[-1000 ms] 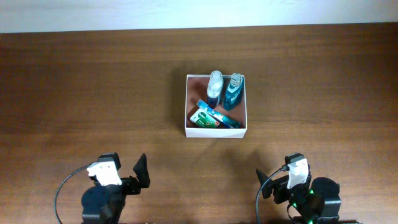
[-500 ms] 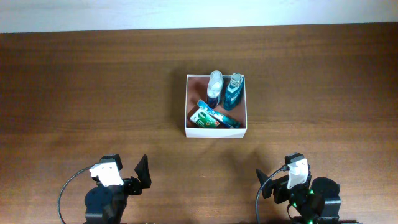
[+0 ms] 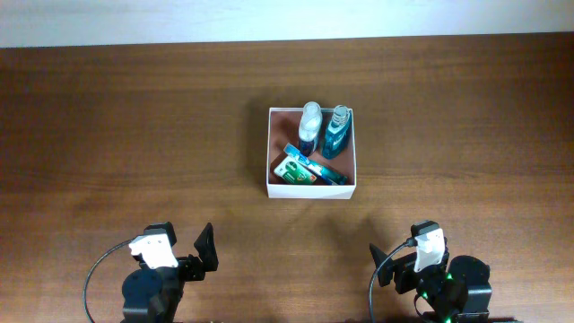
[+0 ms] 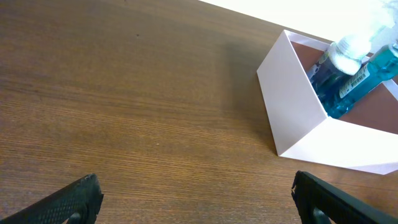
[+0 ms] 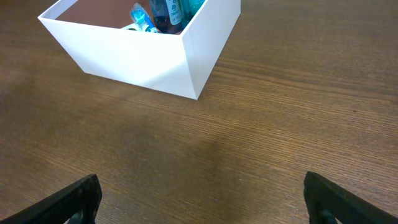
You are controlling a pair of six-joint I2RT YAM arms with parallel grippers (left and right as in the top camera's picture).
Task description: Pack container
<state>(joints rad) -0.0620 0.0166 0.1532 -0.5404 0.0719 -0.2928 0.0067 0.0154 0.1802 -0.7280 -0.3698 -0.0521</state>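
The container (image 3: 350,152), a square white-walled box with a reddish-brown inside, stands at the table's middle. In it are a bottle with a white cap (image 3: 310,121), a teal bottle (image 3: 335,133), a blue toothbrush pack (image 3: 316,163) and a small green carton (image 3: 296,170). The container also shows in the left wrist view (image 4: 292,109) and the right wrist view (image 5: 137,56). My left gripper (image 3: 199,253) is open and empty near the front edge, left of the container; its fingers show in the left wrist view (image 4: 199,199). My right gripper (image 3: 387,262) is open and empty at the front right, also seen in the right wrist view (image 5: 202,199).
The wooden table (image 3: 134,135) stretches on all sides of the container. A pale wall strip (image 3: 269,18) runs along its far edge.
The left arm has drawn back a little toward the front edge. The right arm and the container's contents have not moved.
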